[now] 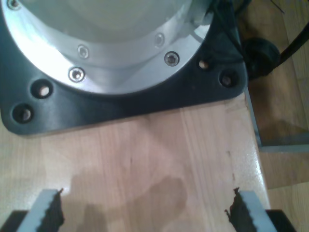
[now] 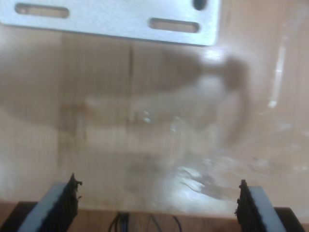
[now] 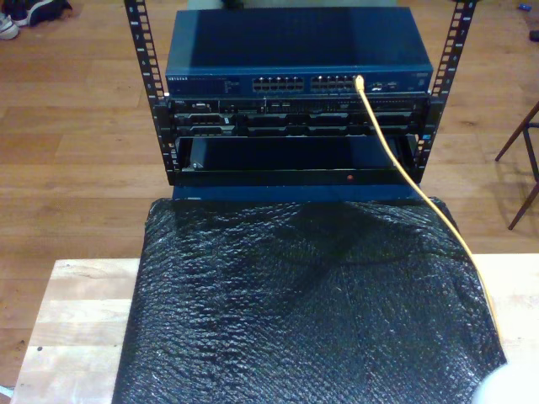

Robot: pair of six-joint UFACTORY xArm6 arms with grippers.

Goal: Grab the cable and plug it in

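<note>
The yellow-orange cable (image 3: 421, 189) runs from the near edge at the exterior view's right, over the black mat, up to the blue network switch (image 3: 253, 50). Its far end sits at a port (image 3: 360, 82) on the right part of the switch's front; the plug itself is too small to make out. My first gripper (image 1: 147, 208) hangs open over bare wood, facing a silver arm base (image 1: 111, 53) on a black plate. My second gripper (image 2: 157, 198) is open too, with nothing between its fingers, low over glossy wood near a slotted metal bracket (image 2: 120, 21).
The switch sits in a black rack (image 3: 295, 126) with other units below it. A black bubbly mat (image 3: 295, 311) covers the middle of the wooden table (image 3: 76, 320). A table edge and floor (image 1: 285, 145) lie beside the first gripper. Chair legs (image 3: 526, 160) stand at the exterior view's right.
</note>
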